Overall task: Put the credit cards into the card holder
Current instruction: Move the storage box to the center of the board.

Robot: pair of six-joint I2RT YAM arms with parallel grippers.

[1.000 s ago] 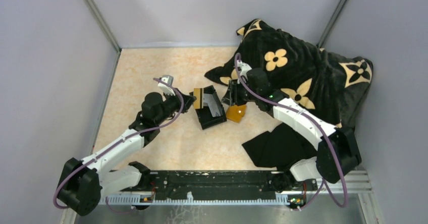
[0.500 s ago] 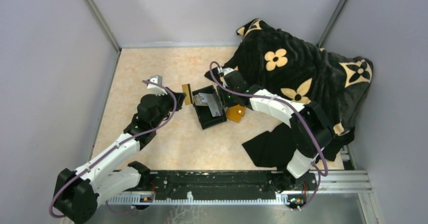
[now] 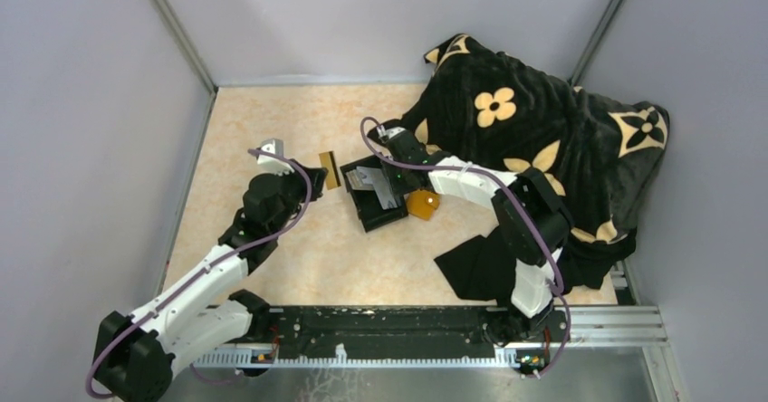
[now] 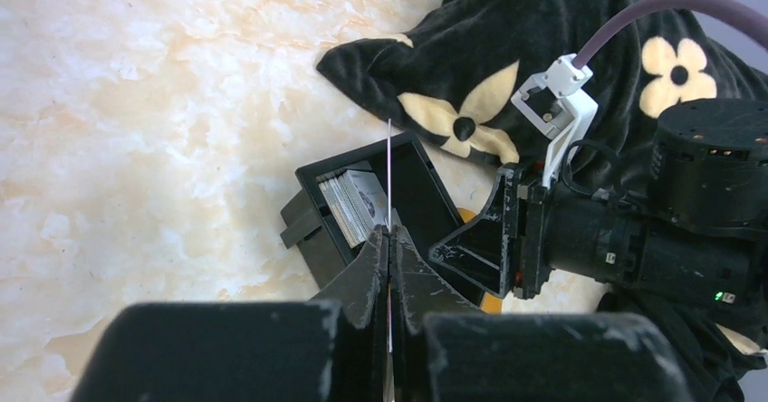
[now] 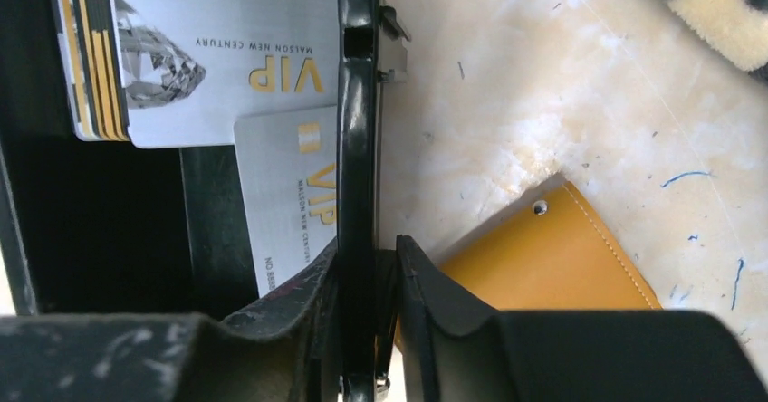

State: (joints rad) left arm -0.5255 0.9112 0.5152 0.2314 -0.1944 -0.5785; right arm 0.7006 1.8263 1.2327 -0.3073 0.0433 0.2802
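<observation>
Marbled beige table top (image 3: 272, 130) within plain grey walls, listed from the left.

1. Left gripper (image 3: 317, 172) (image 4: 389, 239): jaws pressed together, pinching item 2 by its lower edge.
2. Golden-tan credit card (image 3: 330, 168) (image 4: 388, 167): one, held clear of the table. It stood straight out past the left fingertips and appeared edge-on as a thin line in the left wrist view.
3. Black open box (image 3: 379, 218) (image 4: 308, 230) (image 5: 358, 103): lay on the table just beyond and below the left gripper's tips, apart from the held card.
4. Silver credit cards (image 3: 367, 180) (image 4: 353, 205) (image 5: 217, 49): a stack marked VIP, inside the box at the end away from the right gripper's fingers. One loose silver card (image 5: 285, 203) lay on the box floor beside the inner finger.
5. Right gripper (image 3: 394, 180) (image 5: 367, 257): jaws part-way apart and astride the box's side wall, one finger inside the box and one outside. Both sat close against the wall; whether they pinched it could not be told.
6. Card holder (image 3: 423, 204) (image 5: 543, 266): orange-tan sleeve with one stud, flat on the table. It lay just outside the box and touched or nearly touched the right gripper's outer finger.
7. Black blanket with tan flowers (image 3: 534, 121) (image 4: 507, 49): heaped beyond and beside the right arm.
8. Plain black cloth (image 3: 480, 262): flat on the table beneath the right arm.
</observation>
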